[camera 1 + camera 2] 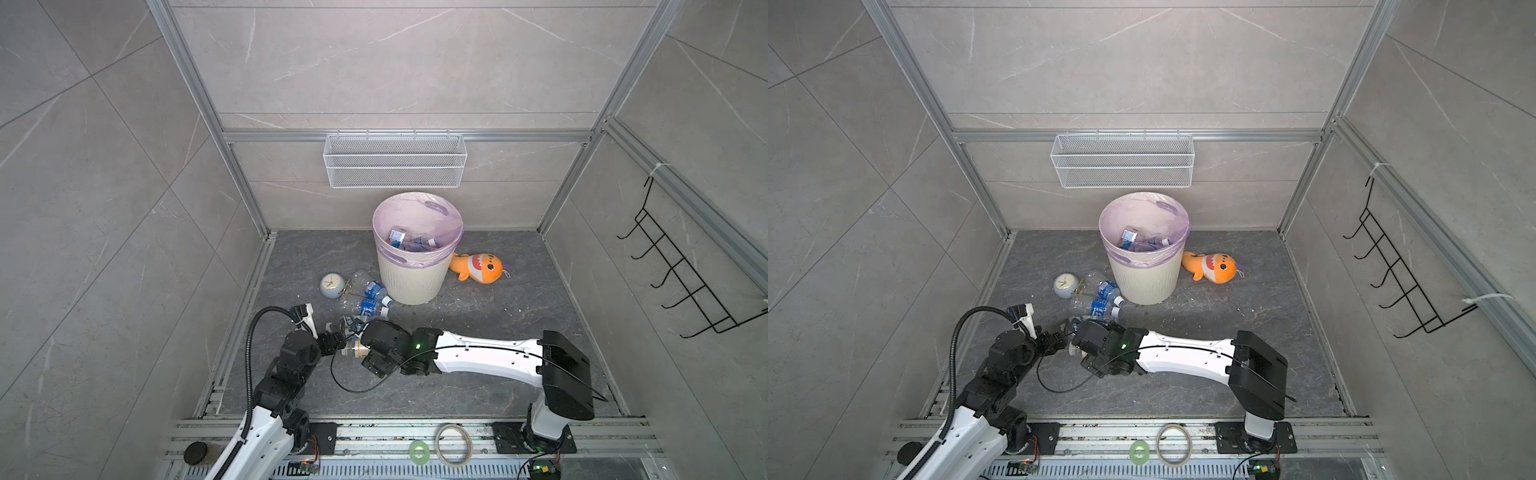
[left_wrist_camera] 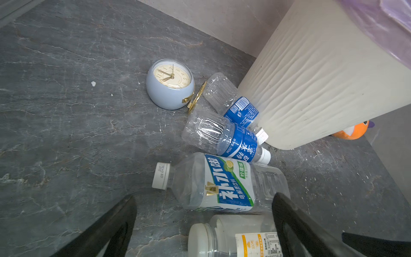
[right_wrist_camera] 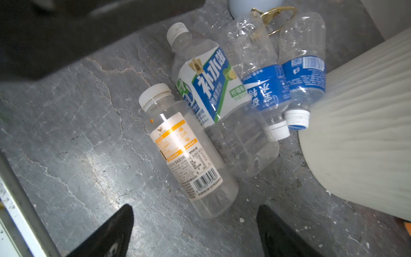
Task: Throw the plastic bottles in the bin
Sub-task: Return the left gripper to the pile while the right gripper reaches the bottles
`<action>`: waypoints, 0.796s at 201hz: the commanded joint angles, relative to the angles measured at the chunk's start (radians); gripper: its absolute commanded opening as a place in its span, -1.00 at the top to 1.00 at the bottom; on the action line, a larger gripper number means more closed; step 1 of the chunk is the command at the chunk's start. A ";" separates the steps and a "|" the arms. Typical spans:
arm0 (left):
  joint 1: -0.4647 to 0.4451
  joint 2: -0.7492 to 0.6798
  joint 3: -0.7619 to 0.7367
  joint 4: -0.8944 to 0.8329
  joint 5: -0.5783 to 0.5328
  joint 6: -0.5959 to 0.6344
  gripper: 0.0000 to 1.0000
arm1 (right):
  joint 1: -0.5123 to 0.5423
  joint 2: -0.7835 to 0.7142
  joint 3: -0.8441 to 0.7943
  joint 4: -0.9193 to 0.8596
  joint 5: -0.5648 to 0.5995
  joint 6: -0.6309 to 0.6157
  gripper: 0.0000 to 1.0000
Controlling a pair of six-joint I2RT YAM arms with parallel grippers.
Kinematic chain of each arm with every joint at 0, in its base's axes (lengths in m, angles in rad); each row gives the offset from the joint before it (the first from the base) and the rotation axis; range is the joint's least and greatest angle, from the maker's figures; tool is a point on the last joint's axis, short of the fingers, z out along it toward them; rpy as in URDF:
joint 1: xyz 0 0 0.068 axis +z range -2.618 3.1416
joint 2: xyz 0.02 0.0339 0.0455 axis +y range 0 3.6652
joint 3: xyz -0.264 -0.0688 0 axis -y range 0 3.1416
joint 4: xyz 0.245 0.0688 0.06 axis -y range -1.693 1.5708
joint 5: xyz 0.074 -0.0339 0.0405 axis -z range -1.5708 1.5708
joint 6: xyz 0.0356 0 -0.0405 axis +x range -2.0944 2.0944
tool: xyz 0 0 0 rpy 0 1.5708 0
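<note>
Several plastic bottles lie on the dark floor left of the bin [image 1: 411,282]. An orange-labelled bottle [image 3: 186,153] with a white cap lies nearest me. Beside it is a green, blue and white labelled one [image 2: 218,184], then two blue-labelled ones [image 2: 233,142] [image 2: 235,104] against the bin's wall [image 2: 311,77]. My left gripper [image 2: 204,197] is open, its fingers above the floor to the left of the orange-labelled bottle [image 2: 244,240]. My right gripper [image 3: 195,207] reaches across from the right and is open, just short of that bottle's base. More bottles [image 1: 401,241] lie inside the lilac liner.
A pale-blue clock [image 1: 331,285] lies by the bottles. An orange plush shark [image 1: 478,268] lies right of the bin. A white wire basket [image 1: 395,160] hangs on the back wall and a black hook rack [image 1: 681,274] on the right wall. Tape rolls [image 1: 453,444] sit on the front rail.
</note>
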 commanded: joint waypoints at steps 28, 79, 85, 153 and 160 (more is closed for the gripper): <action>0.011 -0.059 -0.009 -0.031 -0.074 0.009 -0.92 | -0.010 0.099 0.083 -0.009 -0.041 -0.048 -0.78; 0.026 -0.141 -0.052 -0.050 -0.121 -0.033 -0.90 | -0.041 0.161 0.122 -0.008 -0.062 -0.060 -0.79; 0.026 -0.152 -0.057 -0.052 -0.123 -0.033 -0.90 | -0.043 0.167 0.122 -0.007 -0.063 -0.061 -0.79; 0.030 -0.147 -0.063 -0.039 -0.115 -0.037 -0.90 | -0.049 0.217 0.146 -0.008 -0.075 -0.067 -0.79; 0.031 -0.142 -0.062 -0.037 -0.114 -0.037 -0.90 | -0.049 0.220 0.147 -0.008 -0.074 -0.067 -0.79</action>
